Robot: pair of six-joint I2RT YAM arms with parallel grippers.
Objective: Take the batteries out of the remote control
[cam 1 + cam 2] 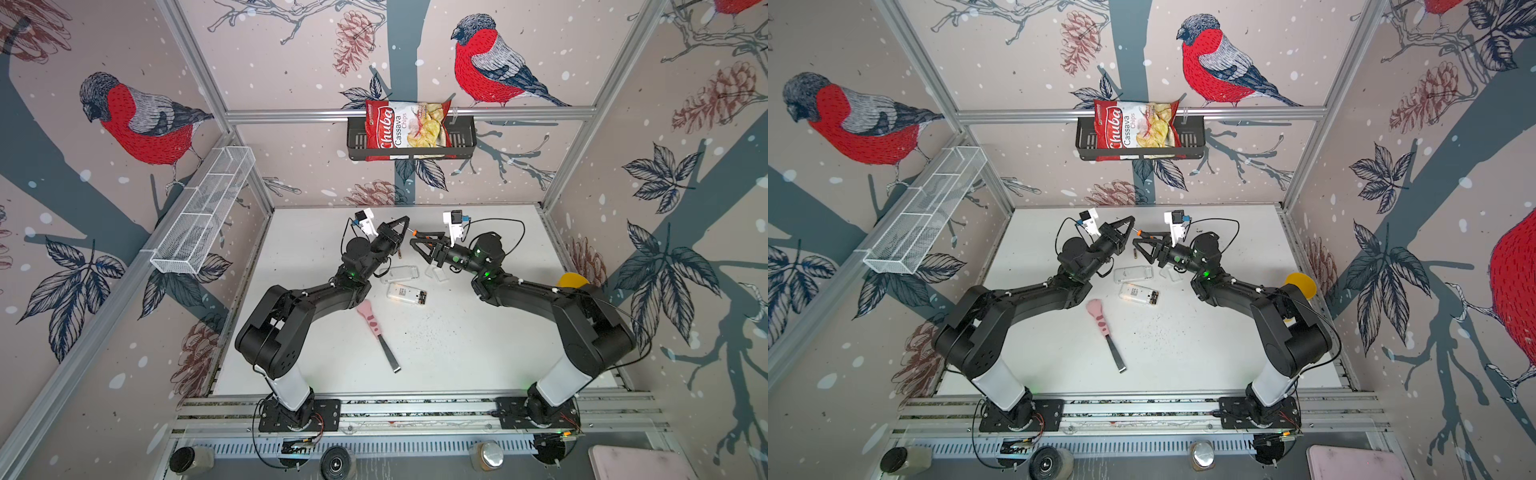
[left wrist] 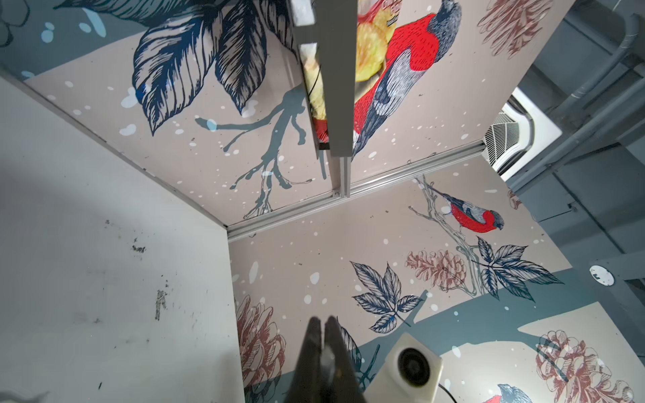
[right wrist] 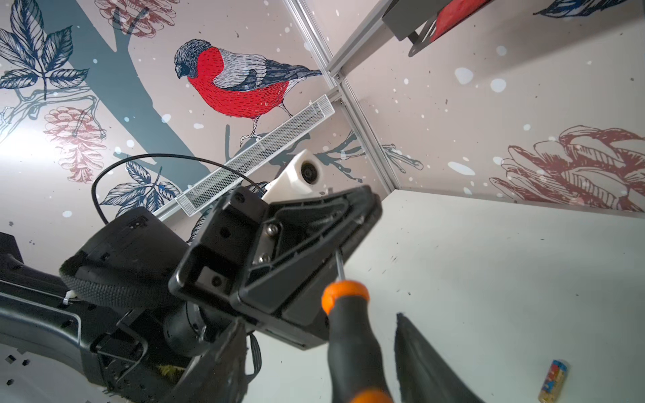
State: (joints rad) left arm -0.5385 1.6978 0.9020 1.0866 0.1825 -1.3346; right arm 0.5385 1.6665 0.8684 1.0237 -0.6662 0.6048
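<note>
The white remote control lies mid-table, back up, compartment open. Dark batteries sit in its end. One loose battery lies on the table below the grippers. Raised over the far table, my left gripper is shut on the metal shaft of an orange-and-black screwdriver. My right gripper is open around its handle, with a gap on each side.
A clear remote-shaped shell and a small clear piece lie beyond the remote. A pink-handled blade lies nearer the front. A yellow disc sits at the right edge. A chips bag fills the black wall basket.
</note>
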